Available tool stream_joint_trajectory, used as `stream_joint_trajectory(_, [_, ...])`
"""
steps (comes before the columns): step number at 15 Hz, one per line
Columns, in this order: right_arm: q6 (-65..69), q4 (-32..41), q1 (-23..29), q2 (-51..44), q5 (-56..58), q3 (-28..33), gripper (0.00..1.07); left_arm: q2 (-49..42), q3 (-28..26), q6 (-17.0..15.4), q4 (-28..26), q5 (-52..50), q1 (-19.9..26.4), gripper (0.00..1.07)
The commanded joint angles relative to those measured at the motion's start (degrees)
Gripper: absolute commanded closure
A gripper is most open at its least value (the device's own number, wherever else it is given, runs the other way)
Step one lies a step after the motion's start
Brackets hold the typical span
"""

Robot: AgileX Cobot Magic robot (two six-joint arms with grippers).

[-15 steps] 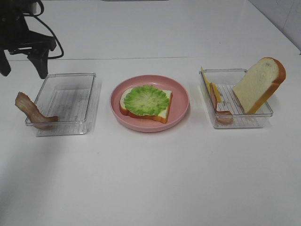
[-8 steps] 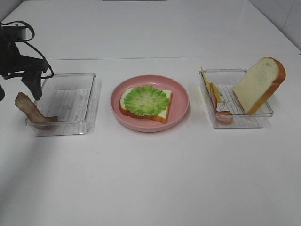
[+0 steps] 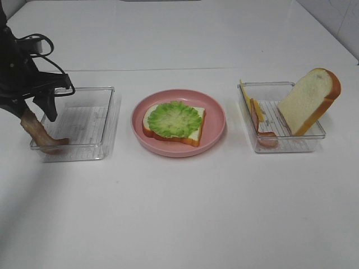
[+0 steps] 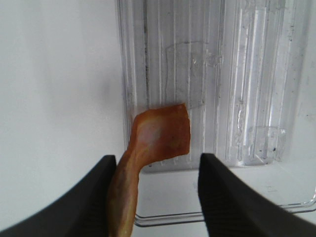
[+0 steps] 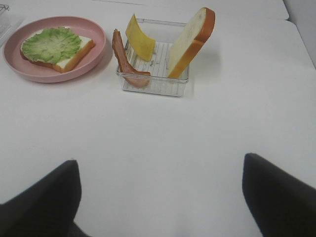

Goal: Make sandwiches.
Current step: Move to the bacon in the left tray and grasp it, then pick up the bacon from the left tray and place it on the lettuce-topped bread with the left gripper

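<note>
We see white table (image 3: pixel 179 213), pale tiles (image 3: pixel 345 22) upper right. At left edge, left gripper (image 3: pixel 35 116) half-wide around bacon strip (image 3: pixel 39 134), not clamped; right gripper (image 5: pixel 160 163) wide, empty.

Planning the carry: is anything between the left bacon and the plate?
Only its own tray: the bacon hangs over the wall away from the plate, so the carry crosses the tray. Nothing else visible.

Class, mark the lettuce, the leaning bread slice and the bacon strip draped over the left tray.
lettuce (image 3: pixel 174 118), high view, leaf's middle.
leaning bread slice (image 3: pixel 307 100), high view, white face.
left bacon strip (image 4: pixel 160 136), left wrist view, flat end.
</note>
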Motion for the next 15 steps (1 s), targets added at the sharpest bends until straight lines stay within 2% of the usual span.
stream_joint_trajectory(1, [-0.6,0.1,-0.2,-1.1,-0.3,0.1,0.28,0.0,0.4,0.3,0.1,0.5,-0.1,0.86])
stream_joint_trajectory(2, [-0.6,0.1,-0.2,-1.1,-0.3,0.1,0.28,0.0,0.4,1.6,0.1,0.6,-0.1,0.99])
stream_joint_trajectory(4, [-0.6,0.1,-0.2,-1.1,-0.3,0.1,0.28,0.0,0.4,2.6,0.1,0.8,-0.1,1.07])
stream_joint_trajectory(7, [-0.6,0.1,-0.2,-1.1,-0.3,0.1,0.28,-0.7,-0.9,2.8,-0.4,1.0,-0.1,1.07])
stream_joint_trajectory(10, [-0.6,0.1,-0.2,-1.1,-0.3,0.1,0.28,-3.2,-4.1,4.6,-3.4,1.3,-0.1,1.07])
stream_joint_trajectory(12, [-0.6,0.1,-0.2,-1.1,-0.3,0.1,0.28,-3.7,-7.7,8.2,-10.0,2.5,-0.1,1.07])
stream_joint_trajectory(13, [-0.6,0.1,-0.2,-1.1,-0.3,0.1,0.28,-3.7,-10.2,11.9,-16.9,2.2,-0.1,1.07])
stream_joint_trajectory(15, [-0.6,0.1,-0.2,-1.1,-0.3,0.1,0.28,-3.7,-12.1,17.2,-26.6,1.0,-0.1,1.07])
